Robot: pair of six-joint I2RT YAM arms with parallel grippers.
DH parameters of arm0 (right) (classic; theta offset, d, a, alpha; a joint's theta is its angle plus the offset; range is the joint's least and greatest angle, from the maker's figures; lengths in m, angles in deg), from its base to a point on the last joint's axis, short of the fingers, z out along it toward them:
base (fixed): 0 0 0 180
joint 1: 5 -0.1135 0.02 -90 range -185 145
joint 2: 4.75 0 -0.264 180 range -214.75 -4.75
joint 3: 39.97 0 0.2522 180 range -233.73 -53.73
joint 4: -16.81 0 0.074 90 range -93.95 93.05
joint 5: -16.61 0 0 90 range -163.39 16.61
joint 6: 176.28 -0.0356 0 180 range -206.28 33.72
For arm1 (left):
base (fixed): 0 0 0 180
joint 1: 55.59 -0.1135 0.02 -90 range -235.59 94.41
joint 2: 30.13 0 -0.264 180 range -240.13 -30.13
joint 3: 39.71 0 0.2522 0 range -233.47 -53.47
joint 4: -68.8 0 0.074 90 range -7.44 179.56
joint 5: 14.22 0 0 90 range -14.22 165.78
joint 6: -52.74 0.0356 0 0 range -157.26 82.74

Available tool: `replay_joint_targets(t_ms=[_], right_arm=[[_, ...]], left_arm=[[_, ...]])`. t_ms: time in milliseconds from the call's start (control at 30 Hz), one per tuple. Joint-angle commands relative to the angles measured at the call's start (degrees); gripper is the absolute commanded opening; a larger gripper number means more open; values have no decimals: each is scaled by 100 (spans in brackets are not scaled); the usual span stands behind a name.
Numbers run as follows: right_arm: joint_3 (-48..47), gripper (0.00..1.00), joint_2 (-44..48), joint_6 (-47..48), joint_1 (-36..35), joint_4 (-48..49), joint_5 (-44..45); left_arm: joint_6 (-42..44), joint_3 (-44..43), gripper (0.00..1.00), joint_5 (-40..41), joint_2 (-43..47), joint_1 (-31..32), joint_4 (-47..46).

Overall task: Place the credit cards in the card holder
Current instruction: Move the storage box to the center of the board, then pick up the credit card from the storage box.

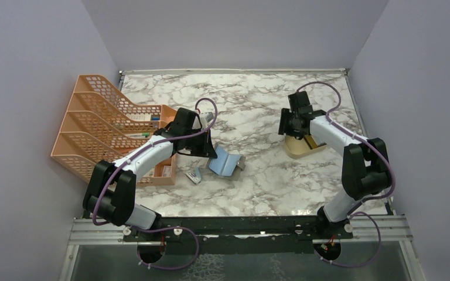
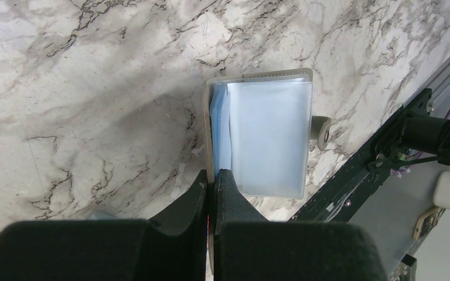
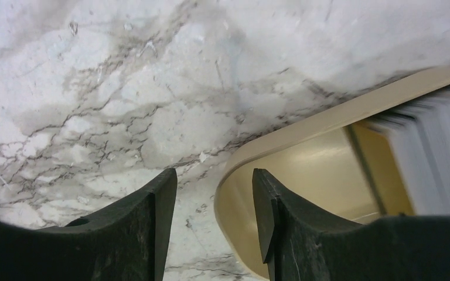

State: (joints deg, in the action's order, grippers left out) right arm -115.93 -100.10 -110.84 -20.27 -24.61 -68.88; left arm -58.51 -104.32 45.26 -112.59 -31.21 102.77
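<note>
Orange rack (image 1: 102,126) at far L is not involved. L pincer (image 2: 212,178) is clamped shut on the near edge of the card holder (image 2: 269,140). The holder is held open above the tabletop (image 2: 94,88), clear pockets up, snap tab (image 2: 322,133) out to one side. This grip is prob. best kept firm & low so the pockets are held steady.

R pincer (image 3: 214,199) is part open w/ nothing held, jaws astride the rim of the tan tray (image 3: 304,126). A tan-gold credit card (image 3: 381,170) is seen inside the tray; beside it is a blurred stack of white cards. One card only should be pinched, by a short edge, then carried across & slid in flat.
</note>
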Motion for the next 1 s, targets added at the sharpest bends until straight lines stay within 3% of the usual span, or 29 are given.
replay_joint_targets(t_ms=[0,267,433,867,967], right_arm=[[-411,51,363,812,33,-187,1161],[-983,51,85,2390,118,-491,2185],[-855,51,-66,3020,234,-503,2211],[-285,51,-45,3511,334,-460,2218],[-204,51,-137,3527,334,-421,2680]], left_arm=[[45,49,0,20,134,4,-26],[27,15,0,-24,218,4,-16],[17,26,0,-6,244,-2,-19],[32,38,0,0,259,4,-16],[43,42,0,31,292,5,-10]])
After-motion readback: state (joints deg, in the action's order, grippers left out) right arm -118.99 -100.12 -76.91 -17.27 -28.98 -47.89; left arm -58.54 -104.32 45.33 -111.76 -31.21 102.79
